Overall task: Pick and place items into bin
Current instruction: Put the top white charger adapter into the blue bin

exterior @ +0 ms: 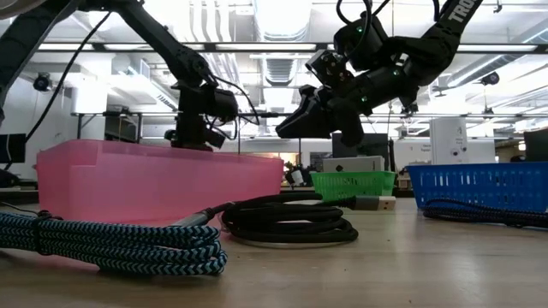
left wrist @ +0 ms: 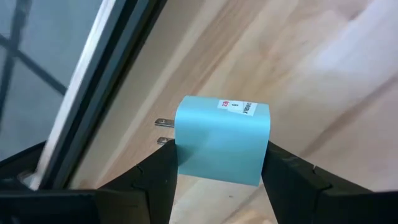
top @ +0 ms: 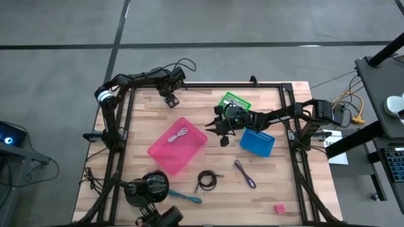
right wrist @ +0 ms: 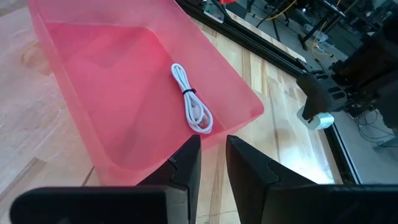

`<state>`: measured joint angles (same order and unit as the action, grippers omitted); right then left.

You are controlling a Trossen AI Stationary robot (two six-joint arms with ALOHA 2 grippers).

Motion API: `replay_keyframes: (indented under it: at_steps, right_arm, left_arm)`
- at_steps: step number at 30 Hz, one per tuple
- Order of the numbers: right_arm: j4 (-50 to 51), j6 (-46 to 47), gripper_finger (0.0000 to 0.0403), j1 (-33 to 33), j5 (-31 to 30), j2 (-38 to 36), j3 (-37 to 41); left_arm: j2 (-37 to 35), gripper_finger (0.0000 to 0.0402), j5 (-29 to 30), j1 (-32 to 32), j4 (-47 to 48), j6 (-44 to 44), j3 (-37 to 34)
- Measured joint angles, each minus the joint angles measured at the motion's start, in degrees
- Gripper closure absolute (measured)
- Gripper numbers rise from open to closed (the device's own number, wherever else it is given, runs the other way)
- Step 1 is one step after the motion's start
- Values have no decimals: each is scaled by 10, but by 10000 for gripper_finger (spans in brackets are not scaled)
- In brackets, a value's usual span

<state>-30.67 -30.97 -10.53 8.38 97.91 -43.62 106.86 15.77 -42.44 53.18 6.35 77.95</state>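
My left gripper (left wrist: pixel 217 163) hangs over the table's far edge (top: pixel 170 99), shut on a light-blue plug block (left wrist: pixel 221 140). The block has two metal prongs (left wrist: pixel 163 132). The pink bin (top: pixel 177 146) stands mid-table with a white cord (right wrist: pixel 193 107) lying on its floor. My right gripper (top: pixel 221 129) hovers to the right of the bin and holds nothing; only a narrow gap separates its fingers (right wrist: pixel 186 163). On the table's near part lie a black cord (top: pixel 207 181), a purple cord (top: pixel 245 174), a teal cord (top: pixel 185 197) and a red block (top: pixel 279 208). My left gripper pinches the plug block by its two opposite side faces (left wrist: pixel 186 158), one finger (left wrist: pixel 155 180) on each. The fingers point steeply down from above. The block is clear of the wooden top, its labelled face up and its prongs level, pointing toward the table's frame rail.
A green basket (top: pixel 235 101) and a blue basket (top: pixel 257 142) stand right of the bin, close to my right arm. A large black round object (top: pixel 148 187) sits at the near left. Black frame rails (top: pixel 208 86) border the table.
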Motion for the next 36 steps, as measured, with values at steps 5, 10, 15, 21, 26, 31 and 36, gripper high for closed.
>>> replay_keyframes:
  at_steps: [5,10,15,21,26,31,36]
  right_arm:
    - [0,-8,339,0,0,0,0]
    - [-1,-8,339,0,0,0,0]
    - [-3,-43,339,1,0,0,0]
    - [-28,-54,339,1,1,0,0]
    - [-41,-57,333,1,1,0,0]
    - [-86,-71,314,1,-29,0,0]
    - [-147,-110,293,1,-117,0,0]
  left_arm:
    - [-21,213,-21,1,-1,0,0]
    - [-46,213,-54,5,-8,0,0]
    - [-78,213,-107,8,-31,4,-1]
    - [-119,213,-191,10,-68,6,-6]
    - [-149,213,-288,13,-131,10,-24]
    - [-167,213,-342,25,-163,28,-34]
    - [-170,213,-343,41,-168,35,-34]
